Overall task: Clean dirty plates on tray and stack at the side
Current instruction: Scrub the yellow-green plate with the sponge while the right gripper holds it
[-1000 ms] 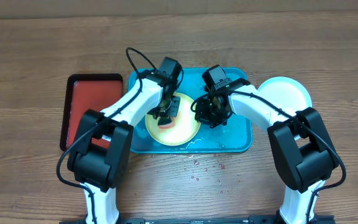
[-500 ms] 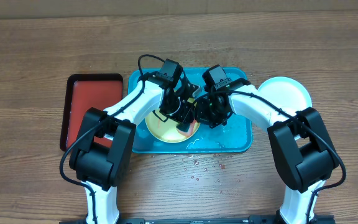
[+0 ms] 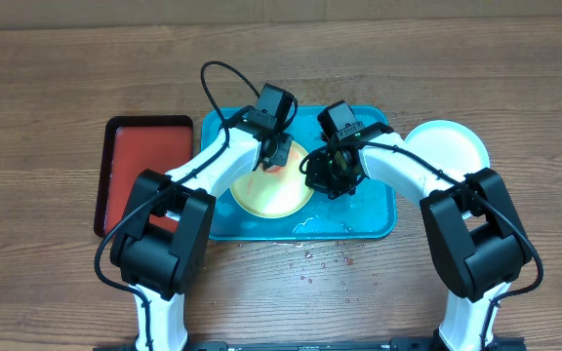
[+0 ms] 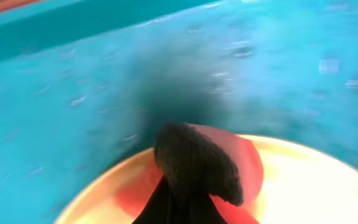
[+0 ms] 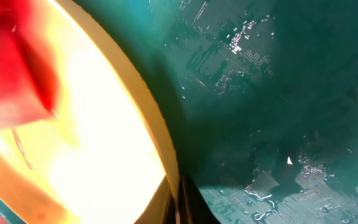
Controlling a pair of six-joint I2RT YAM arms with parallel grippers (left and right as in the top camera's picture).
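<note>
A yellow-green-rimmed plate (image 3: 271, 195) lies in the turquoise tray (image 3: 374, 207). My left gripper (image 3: 276, 156) is shut on a red sponge (image 4: 244, 165) with a black scrub face (image 4: 194, 162). It presses the sponge on the plate's far edge (image 4: 104, 186). My right gripper (image 3: 318, 175) is shut on the plate's right rim (image 5: 160, 124), which runs between its closed fingers (image 5: 188, 202). A white plate (image 3: 447, 146) rests on the table just right of the tray. Water glistens on the wet tray floor (image 5: 278, 93).
A smaller red tray with a black rim (image 3: 144, 175) sits left of the turquoise one. Drops of water (image 3: 325, 263) spot the wooden table in front of the tray. Both arms cross over the tray's middle.
My left gripper swept the sponge from the plate's middle toward the right, then up to the plate's far edge. The right gripper has stayed on the rim.
</note>
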